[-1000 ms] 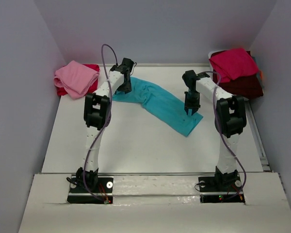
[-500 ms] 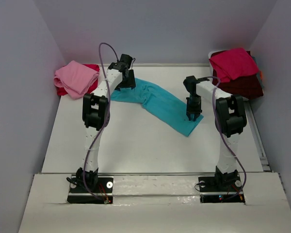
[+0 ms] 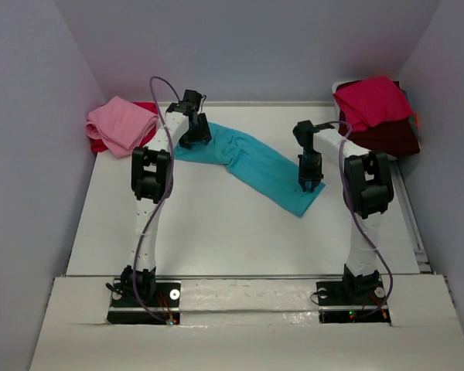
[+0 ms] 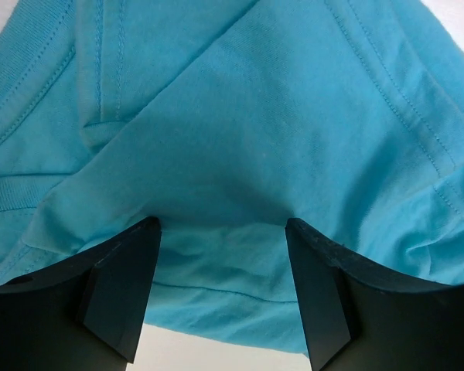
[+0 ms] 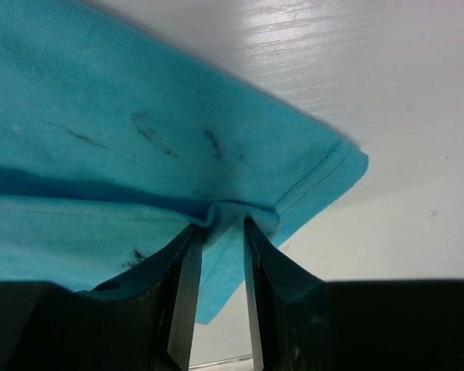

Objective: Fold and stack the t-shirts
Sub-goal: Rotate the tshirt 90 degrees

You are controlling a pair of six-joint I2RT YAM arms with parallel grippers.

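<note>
Shirt [image 3: 255, 166], turquoise, lies as a long crooked band across the table [image 3: 216, 232], part folded by my reading. At its near hem corner my right gripper [image 3: 310, 185] has its jaws closed on a pinch of cloth. Over the far collar end my left gripper [image 3: 193, 139] hangs with jaws wide apart, holding nothing. Step in hand, I judge: the lengthwise fold. Next, the left must close on the collar edge so both ends lift together. Far left, pink shirt [image 3: 122, 124] on red shirt [image 3: 148, 108]; far right, crimson shirt [image 3: 371, 100] on maroon shirt [image 3: 390, 139]. Neither pile obstructs.
</note>
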